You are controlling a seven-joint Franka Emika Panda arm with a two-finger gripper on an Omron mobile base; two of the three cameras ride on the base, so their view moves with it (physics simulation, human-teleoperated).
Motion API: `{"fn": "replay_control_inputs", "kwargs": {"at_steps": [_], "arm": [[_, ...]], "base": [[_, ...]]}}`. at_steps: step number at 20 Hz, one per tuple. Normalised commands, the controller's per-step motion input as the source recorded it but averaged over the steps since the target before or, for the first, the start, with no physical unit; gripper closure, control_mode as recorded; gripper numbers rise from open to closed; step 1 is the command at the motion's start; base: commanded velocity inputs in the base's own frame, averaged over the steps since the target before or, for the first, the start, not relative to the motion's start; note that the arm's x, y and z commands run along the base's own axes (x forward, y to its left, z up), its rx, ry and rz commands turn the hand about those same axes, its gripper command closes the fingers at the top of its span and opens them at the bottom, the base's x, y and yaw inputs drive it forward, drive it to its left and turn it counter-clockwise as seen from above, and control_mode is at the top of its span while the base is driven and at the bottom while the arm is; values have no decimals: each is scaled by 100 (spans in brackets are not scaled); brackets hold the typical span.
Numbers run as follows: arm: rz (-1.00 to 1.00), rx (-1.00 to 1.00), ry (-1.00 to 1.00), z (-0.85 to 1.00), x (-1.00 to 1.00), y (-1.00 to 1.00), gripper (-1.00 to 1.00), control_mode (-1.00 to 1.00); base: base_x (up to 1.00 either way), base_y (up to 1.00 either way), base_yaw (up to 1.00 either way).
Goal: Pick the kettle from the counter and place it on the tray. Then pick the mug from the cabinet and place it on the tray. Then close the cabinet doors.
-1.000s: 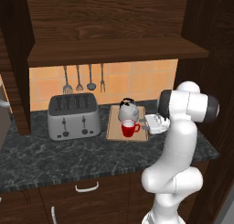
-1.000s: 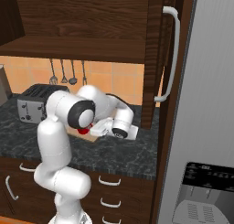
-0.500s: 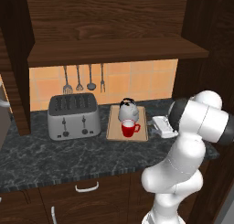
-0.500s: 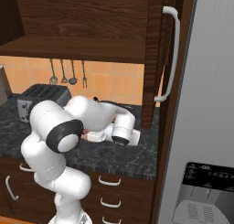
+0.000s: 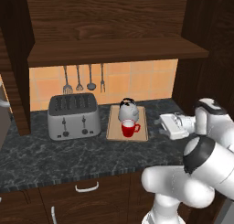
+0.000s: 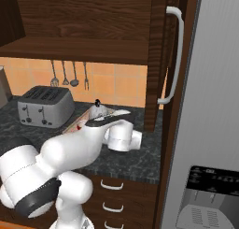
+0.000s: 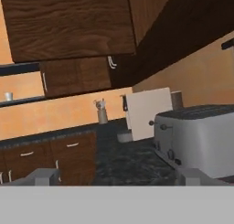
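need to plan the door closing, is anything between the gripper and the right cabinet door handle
The open right door itself stands in the way. The gripper hangs over the counter right of the tray, where the kettle and mug already sit. The right door's handle is above and to the right, with the door panel between.

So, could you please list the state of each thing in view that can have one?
Kettle: upright on the tray, lid on.
Mug: upright on the tray, in front of the kettle.
Tray: flat on the counter, holding both.
Cabinet: open, shelf bare.
Right door: swung open.
Toaster: upright, slots empty.
Claw: free, gripping nothing; open or shut, I can't tell.
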Motion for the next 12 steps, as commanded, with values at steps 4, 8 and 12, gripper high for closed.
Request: {"fn": "replay_control_inputs", "kwargs": {"at_steps": [4, 8, 12], "arm": [[-5, -1, -20, 46, -63, -1, -100, -100], [-6, -7, -8, 73, -68, -3, -100, -100], [-7, -8, -7, 67, -63, -2, -100, -100]], "base": [[0, 0, 0], [0, 0, 0], [0, 0, 0]]}}
